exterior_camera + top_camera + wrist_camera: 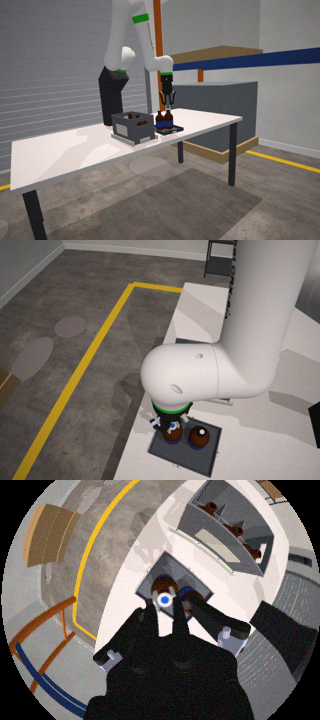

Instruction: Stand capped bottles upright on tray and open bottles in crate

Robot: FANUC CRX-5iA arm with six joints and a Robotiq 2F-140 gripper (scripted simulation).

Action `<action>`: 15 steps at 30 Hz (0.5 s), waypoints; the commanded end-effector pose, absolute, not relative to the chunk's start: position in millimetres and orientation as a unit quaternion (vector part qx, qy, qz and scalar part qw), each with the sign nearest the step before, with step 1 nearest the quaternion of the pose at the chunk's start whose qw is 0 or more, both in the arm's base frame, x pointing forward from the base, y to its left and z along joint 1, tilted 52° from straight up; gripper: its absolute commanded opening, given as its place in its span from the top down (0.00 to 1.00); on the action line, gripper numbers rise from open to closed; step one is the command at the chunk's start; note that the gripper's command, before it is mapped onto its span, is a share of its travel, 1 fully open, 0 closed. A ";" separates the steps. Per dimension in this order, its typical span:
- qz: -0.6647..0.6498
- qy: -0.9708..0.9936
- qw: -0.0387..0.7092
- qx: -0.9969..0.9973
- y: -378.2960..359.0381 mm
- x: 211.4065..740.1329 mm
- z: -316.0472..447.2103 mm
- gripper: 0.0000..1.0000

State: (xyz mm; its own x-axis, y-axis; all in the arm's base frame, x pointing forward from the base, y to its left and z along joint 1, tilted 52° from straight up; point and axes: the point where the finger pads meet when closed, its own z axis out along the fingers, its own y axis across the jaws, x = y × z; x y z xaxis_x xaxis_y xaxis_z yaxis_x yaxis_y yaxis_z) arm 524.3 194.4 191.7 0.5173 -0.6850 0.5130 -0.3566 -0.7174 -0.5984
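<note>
My gripper [173,427] [168,110] [164,594] points down, shut on the neck of a brown capped bottle [172,435] [168,120] [162,584] with a blue label and a white-and-blue cap top. This bottle is upright at the tray [180,458] [178,128] [170,562]; whether its base bears on the floor is hard to tell. A second capped bottle [198,438] [159,121], with a white cap top, stands upright on the tray beside it. The grey crate [136,134] [190,517] holds brown bottles; three necks show in the wrist view, apparently without caps.
The crate sits beside the tray, with low light-coloured strips around its base; the arm mostly hides it in the top view. The table edge [206,128] runs close to the tray. The black robot pedestal [111,100] stands behind the table.
</note>
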 end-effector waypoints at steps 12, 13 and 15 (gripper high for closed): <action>-0.384 0.308 0.216 -0.843 195.2 527.8 189.1 1.00; -0.384 0.308 0.216 -0.843 195.2 528.1 188.8 1.00; -0.384 0.308 0.216 -0.843 195.3 528.7 188.3 1.00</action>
State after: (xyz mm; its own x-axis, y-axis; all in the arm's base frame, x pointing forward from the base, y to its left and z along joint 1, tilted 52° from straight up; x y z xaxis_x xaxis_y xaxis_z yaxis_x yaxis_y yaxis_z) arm 528.1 195.0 188.7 0.5156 -0.6855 0.5140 -0.3548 -0.7169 -0.6001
